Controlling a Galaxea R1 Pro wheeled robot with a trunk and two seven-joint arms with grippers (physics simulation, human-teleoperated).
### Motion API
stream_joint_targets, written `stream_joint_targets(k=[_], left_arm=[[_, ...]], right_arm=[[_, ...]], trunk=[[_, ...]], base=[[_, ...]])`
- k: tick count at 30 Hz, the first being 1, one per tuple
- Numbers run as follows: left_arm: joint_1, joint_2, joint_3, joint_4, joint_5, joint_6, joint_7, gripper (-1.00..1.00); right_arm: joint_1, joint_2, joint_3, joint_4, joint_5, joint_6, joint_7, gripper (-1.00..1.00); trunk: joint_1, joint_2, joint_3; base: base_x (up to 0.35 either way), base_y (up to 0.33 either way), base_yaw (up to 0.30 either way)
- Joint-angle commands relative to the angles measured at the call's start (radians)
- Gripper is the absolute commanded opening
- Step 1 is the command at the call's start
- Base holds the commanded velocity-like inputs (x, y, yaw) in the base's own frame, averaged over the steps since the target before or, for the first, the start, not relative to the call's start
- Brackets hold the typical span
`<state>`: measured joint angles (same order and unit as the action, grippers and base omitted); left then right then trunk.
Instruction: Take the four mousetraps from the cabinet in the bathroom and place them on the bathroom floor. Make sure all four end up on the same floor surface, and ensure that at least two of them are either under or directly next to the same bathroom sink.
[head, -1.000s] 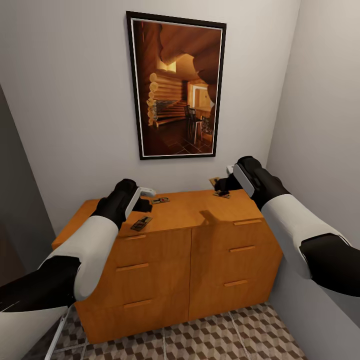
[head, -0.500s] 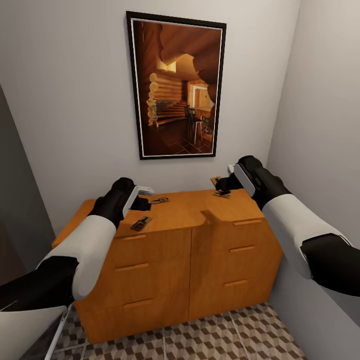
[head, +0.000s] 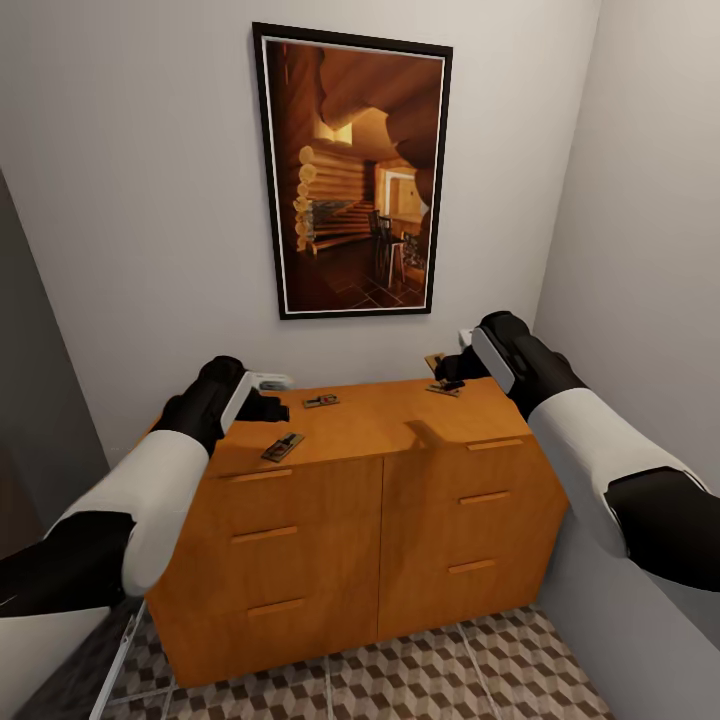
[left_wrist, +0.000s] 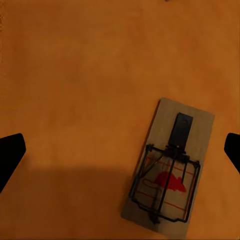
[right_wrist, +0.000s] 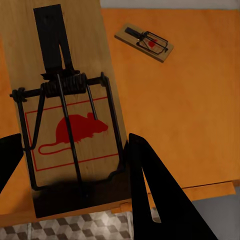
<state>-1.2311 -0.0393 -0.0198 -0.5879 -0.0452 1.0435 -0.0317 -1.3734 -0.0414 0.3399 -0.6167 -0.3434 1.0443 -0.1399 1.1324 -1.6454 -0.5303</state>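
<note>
Gripping a mousetrap (right_wrist: 65, 110), right tool (right_wrist: 75, 170), cabinet (head: 380, 500) edge beneath

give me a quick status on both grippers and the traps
Left gripper open above one mousetrap. Right gripper straddling another mousetrap, grip unclear. Nothing blocking.

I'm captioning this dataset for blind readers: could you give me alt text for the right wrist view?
A mousetrap with a red mouse print sits close between the right end effector's dark fingers, apparently gripped and lifted slightly. Beyond it, a second mousetrap lies flat on the orange-brown cabinet top, with cube-patterned floor tiles showing past the cabinet's edge.
</note>
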Motion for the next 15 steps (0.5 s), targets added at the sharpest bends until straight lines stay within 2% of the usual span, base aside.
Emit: stream_joint_targets(k=[1,7,8,10,12,14,15], left_arm=[[-0.001,0.003,-0.002,-0.001,0.001,0.004,-0.009,1.0],[-0.001,0.002,-0.003,0.0,0.037,0.004,-0.043,1.0],[-0.001,0.0,-0.003,0.0,0.081,0.004,-0.045,1.0],[-0.001,-0.003,-0.004,0.001,0.082,0.004,-0.045,1.0],[-0.001,-0.008,-0.015,0.001,0.082,0.004,-0.046,1.0],[-0.001,-0.014,-0.043,0.002,0.083,0.004,-0.046,1.0],[-0.001,-0.018,-0.069,0.002,0.084,0.004,-0.046,1.0]], right_arm=[[-0.001,-0.002,0.006,-0.001,-0.014,0.003,-0.01,-1.0],[-0.001,-0.002,0.007,0.007,-0.014,0.003,-0.011,-1.0],[-0.001,-0.002,0.007,0.008,-0.014,0.003,-0.012,-1.0],[-0.001,-0.002,0.007,0.009,-0.014,0.003,-0.011,-1.0],[-0.001,-0.002,0.007,0.01,-0.014,0.003,-0.011,-1.0],[-0.001,-0.002,0.007,0.01,-0.014,0.003,-0.012,-1.0],[-0.001,-0.002,0.007,0.01,-0.014,0.003,-0.012,-1.0]], trunk=[[0.0,-0.001,-0.001],[0.0,-0.001,-0.001],[0.0,-0.001,-0.001],[0.0,-0.001,-0.001],[0.0,-0.001,-0.001],[0.0,-0.001,-0.001],[0.0,-0.001,-0.001]], base=[[0.0,0.0,0.0],[0.0,0.0,0.0],[0.0,0.0,0.0],[0.0,0.0,0.0],[0.0,0.0,0.0],[0.0,0.0,0.0],[0.0,0.0,0.0]])
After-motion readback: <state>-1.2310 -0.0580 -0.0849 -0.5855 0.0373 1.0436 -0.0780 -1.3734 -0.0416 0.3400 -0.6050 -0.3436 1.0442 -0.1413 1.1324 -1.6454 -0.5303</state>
